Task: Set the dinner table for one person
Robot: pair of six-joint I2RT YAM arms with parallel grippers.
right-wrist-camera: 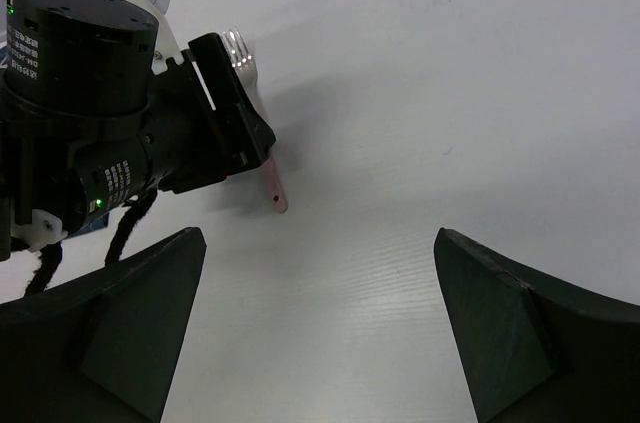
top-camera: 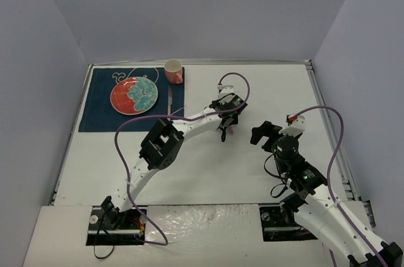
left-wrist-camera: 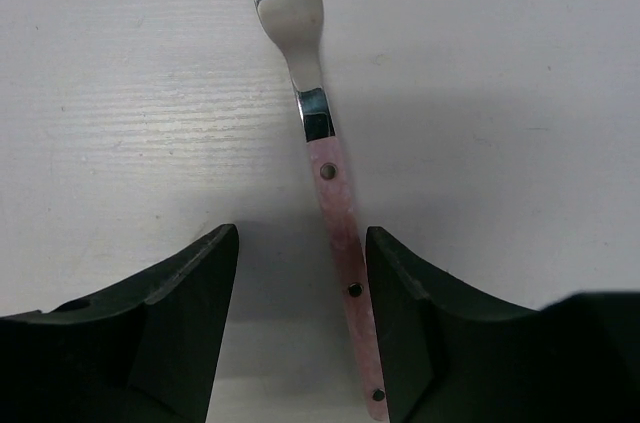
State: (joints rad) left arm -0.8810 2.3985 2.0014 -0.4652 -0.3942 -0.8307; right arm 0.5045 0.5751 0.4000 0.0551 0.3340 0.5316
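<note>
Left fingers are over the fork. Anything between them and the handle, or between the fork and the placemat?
Nothing visible. The fork lies bare between the fingers of the open left gripper. Only bare dinner table lies between it and the placemat, which holds a plate and cup.

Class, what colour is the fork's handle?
The fork handle is mottled pink with dark rivets, clearest in left wrist view.

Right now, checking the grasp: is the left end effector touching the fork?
Cannot tell: left wrist view shows the fork handle hugging one finger, no clear gap or contact.
</note>
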